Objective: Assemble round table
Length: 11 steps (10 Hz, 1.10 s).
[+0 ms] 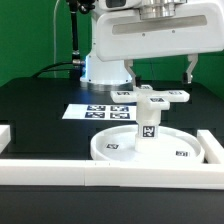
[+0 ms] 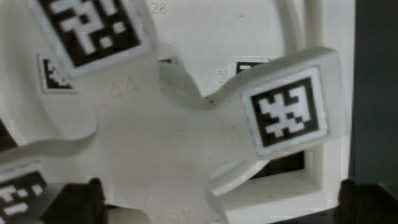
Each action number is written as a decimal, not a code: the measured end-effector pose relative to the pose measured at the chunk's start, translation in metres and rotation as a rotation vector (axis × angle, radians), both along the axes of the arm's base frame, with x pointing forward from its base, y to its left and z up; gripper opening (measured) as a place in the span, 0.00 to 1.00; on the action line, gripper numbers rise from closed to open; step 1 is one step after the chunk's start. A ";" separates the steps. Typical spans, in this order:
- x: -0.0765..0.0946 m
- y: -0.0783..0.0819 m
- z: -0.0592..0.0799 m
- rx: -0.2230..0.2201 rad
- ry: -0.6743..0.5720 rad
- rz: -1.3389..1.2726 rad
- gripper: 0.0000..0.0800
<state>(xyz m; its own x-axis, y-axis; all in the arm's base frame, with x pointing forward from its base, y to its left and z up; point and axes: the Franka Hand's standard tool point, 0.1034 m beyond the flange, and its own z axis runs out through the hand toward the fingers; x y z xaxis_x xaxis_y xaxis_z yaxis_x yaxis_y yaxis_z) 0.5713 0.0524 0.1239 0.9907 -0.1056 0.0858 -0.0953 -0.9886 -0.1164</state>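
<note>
White plastic round table: we log a large rimmed round disc (image 1: 150, 146) lying on the black table (image 1: 45, 105), a short cylindrical post (image 1: 147, 124) upright at its centre, a cross-shaped foot piece (image 1: 152, 97) atop the post. Two-finger gripper (image 1: 160, 70) hangs above, released, jaws spread apart. Marker board (image 1: 95, 111) lies behind

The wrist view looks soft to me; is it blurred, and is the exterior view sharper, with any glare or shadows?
Wrist view: the cross-shaped foot piece fills the frame, slightly soft, its tags readable; shadow lies under its arms. Exterior view: sharper and evenly lit, the round disc bright against the black table, without strong glare; the gripper hangs open above.
</note>
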 end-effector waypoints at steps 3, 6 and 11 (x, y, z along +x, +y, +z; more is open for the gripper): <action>-0.002 -0.001 -0.003 -0.068 -0.022 0.416 0.81; -0.008 -0.003 -0.007 -0.111 -0.004 0.716 0.81; -0.007 -0.010 -0.011 -0.150 -0.006 0.986 0.81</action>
<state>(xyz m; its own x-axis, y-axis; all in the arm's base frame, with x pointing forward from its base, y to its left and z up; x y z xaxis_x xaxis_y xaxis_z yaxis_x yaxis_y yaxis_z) 0.5638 0.0428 0.1134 0.6290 0.7766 0.0357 0.7765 -0.6298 0.0186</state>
